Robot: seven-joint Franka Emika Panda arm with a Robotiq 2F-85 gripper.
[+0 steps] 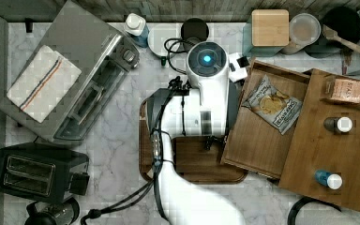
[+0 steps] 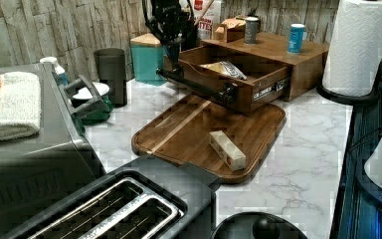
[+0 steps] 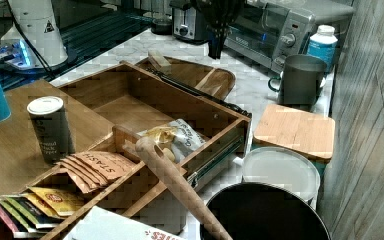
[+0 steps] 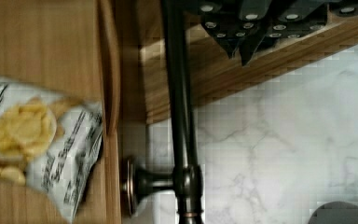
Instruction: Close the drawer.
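The drawer [image 1: 258,140] stands pulled out of its cabinet over the marble counter, and a chip bag [image 1: 273,104] lies on its floor. A dark bar handle [image 4: 179,116] runs along the drawer front [image 2: 258,89]. My gripper [image 2: 173,52] hangs just above the far end of that handle [image 2: 194,84] in the left view. In the wrist view my gripper [image 4: 241,51] sits on the outer side of the bar, close to it, with the fingers together and nothing between them. In the top view the white arm [image 1: 206,93] covers the gripper.
A dark cutting board [image 2: 189,129] with a pale block [image 2: 227,149] lies in front of the drawer. The cabinet top [image 1: 337,150] carries bottles. A toaster oven [image 1: 70,79] and a toaster [image 1: 33,173] fill the top view's left. A paper towel roll [image 2: 358,45] stands beside the cabinet.
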